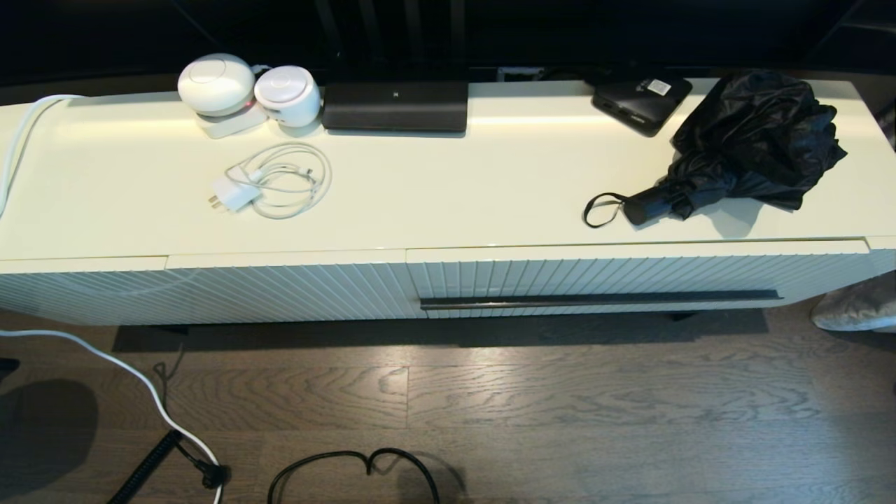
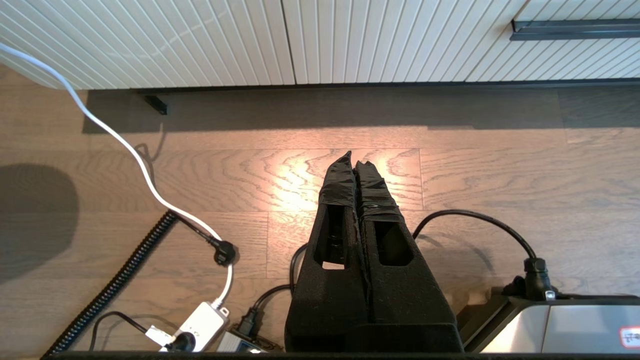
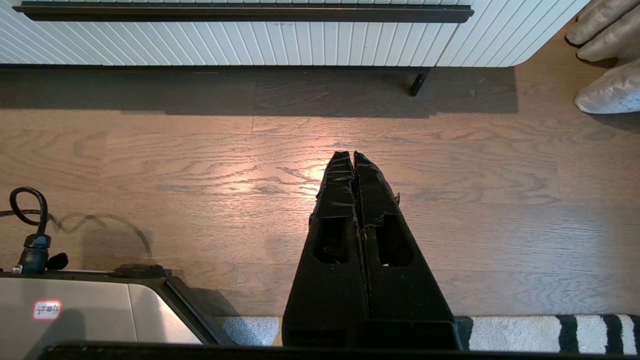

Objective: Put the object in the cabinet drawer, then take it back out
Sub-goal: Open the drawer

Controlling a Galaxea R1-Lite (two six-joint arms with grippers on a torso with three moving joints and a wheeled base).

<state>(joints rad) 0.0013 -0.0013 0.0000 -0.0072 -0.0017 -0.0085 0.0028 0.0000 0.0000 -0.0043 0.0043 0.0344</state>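
Nearest the robot, both grippers hung low over the wooden floor [image 3: 450,165], each with its jaws pressed together and holding nothing: the left gripper [image 2: 354,162] ahead of a tangle of power cables, the right gripper [image 3: 353,161] ahead of a striped rug edge. Beyond the right jaws, past a band of shadow, stood the drawer [image 1: 630,276], fully closed, its ribbed front flush with the neighbouring panel and its long dark handle bar [image 3: 240,13] running straight across above the jaw tips. The first step was judged to be opening it, so the right jaws would need to spread, rise to the bar, close around it near its middle and pull squarely outward so that the wide shallow drawer did not rack. Farther off, above and beyond the drawer, the umbrella [image 1: 752,140] lay on the counter [image 1: 448,203], handle and wrist loop toward the front edge, just beside a flat black box [image 1: 640,98]; its handle looked the firmest place to pinch, the loose fabric likely to slip.
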